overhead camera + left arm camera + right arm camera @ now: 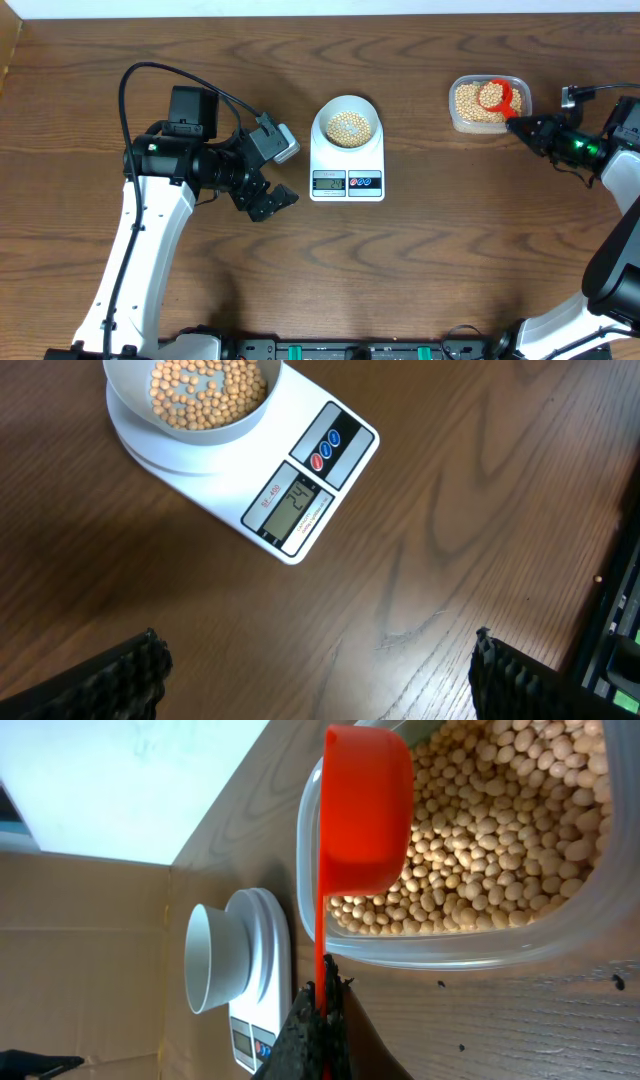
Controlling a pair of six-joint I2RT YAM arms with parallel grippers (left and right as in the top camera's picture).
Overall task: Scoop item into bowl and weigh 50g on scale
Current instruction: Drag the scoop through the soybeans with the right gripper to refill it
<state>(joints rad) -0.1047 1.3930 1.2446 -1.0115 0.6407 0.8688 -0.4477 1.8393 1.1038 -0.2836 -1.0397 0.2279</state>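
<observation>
The pale bowl (347, 124) sits on the white scale (347, 178) at table centre and holds tan beans (347, 126). In the left wrist view the bowl (190, 395), beans (205, 390) and scale (320, 480) show; the display seems to read 24. My right gripper (522, 128) is shut on the handle of an orange scoop (493, 96), whose cup hangs over the clear tub (489, 104) of beans. In the right wrist view the scoop (365, 810) is over the tub's beans (500, 840), gripper (320, 1010) below. My left gripper (270, 203) is open and empty, left of the scale.
A cardboard wall (90, 970) stands behind the scale in the right wrist view. A dark rail (350, 350) runs along the table's front edge. The left arm's camera block (275, 140) is near the scale's left side.
</observation>
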